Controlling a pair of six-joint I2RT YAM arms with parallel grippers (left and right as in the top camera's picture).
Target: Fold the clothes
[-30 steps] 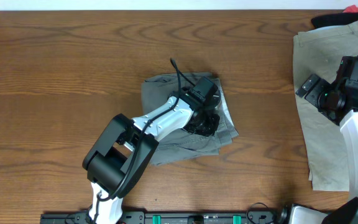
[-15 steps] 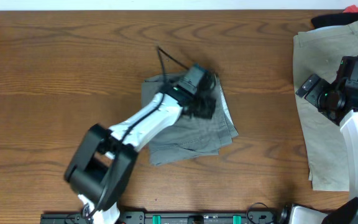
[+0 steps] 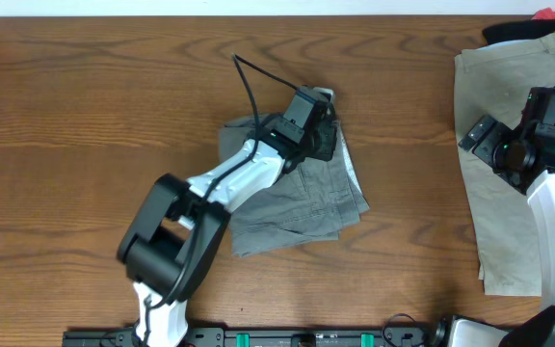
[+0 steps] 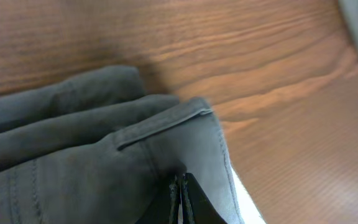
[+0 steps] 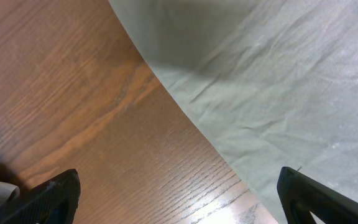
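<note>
**Handling a soft pair of shorts by its far corner**

Lying in a loose fold at the middle of the tabletop (image 3: 85, 116), the grey-green shorts (image 3: 297, 207) are woven cotton; I judge them light, limp and quick to slide on the bare wood, with layers that will part if only one is caught. The stitched hem (image 4: 166, 121) and the corners are the stiffest parts, so a pinch there, through every layer, looks the surest hold; the pale inner layer (image 4: 244, 199) showing at the edge suggests the stack is not yet square.

The left tool (image 4: 182, 198) has its tips pressed together at the far right corner of the shorts, down against the cloth; whether a layer is caught between them I cannot tell. The right tool (image 5: 179, 199) is spread wide and empty, hanging over the inner edge of the tan shorts (image 3: 499, 193), which lie flat at the right of the tabletop; a black garment (image 3: 509, 34) and a red garment (image 3: 552, 14) sit beyond them at the far edge.

A second ago the left tool was over the middle of the shorts; it has since travelled out to the far corner, and a sliver of pale cloth now shows past it; the right arm has not moved.
</note>
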